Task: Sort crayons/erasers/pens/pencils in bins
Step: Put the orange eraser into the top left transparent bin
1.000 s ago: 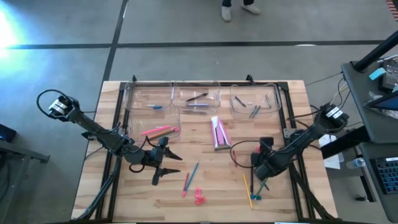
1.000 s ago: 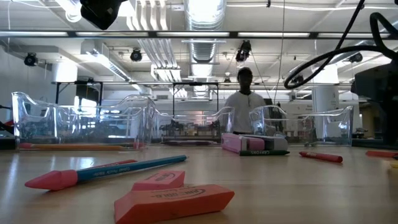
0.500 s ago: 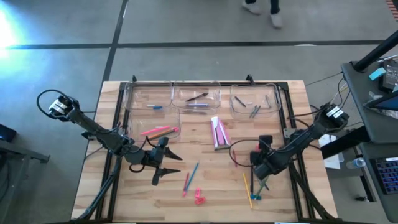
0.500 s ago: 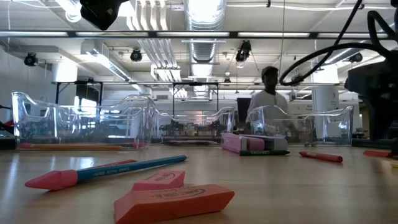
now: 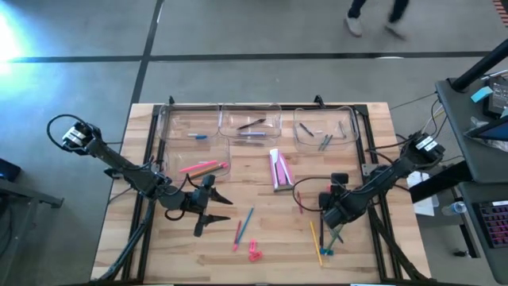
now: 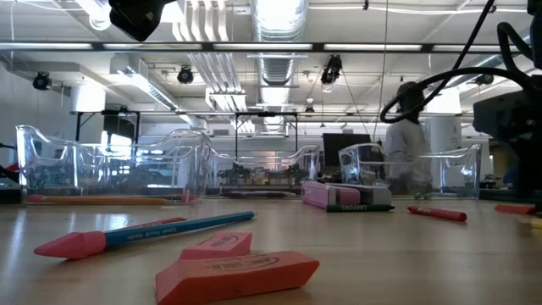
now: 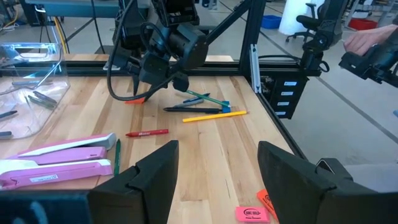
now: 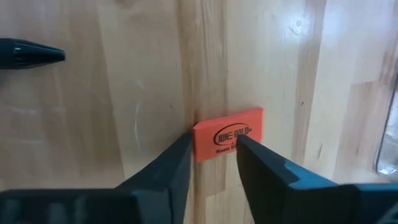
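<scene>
The front half of the counter (image 5: 159,246) is mostly bare wood. The left front corner has the most open room, and the loose items are scattered toward the middle and right. A person (image 5: 373,12) is on the floor beyond the far edge.

Three of the bins (image 5: 189,111) stand in a row along the far edge, and the fourth sits just in front of the leftmost one. The far-left bin holds a short blue stick (image 5: 197,136). The middle bin has a dark pen (image 5: 252,124) and another thin stick. The right bin holds a few grey pens (image 5: 325,141). The fourth bin contains pink sticks (image 5: 202,167).

The right end effector (image 8: 213,138) is low over the counter on the right side, its fingers apart. An orange-red eraser (image 8: 228,134) lies flat below them with its printed face up. Its long axis runs across the gap, so one end sits between the fingertips and the other reaches past one finger. I cannot tell whether the fingers touch it.

Two more erasers (image 6: 237,273) lie close together near the front edge, with a blue stick (image 6: 182,227) just behind them. A pink and white stapler rests mid-counter.

The left end effector (image 5: 213,214) waits left of centre, spread wide and holding nothing.
</scene>
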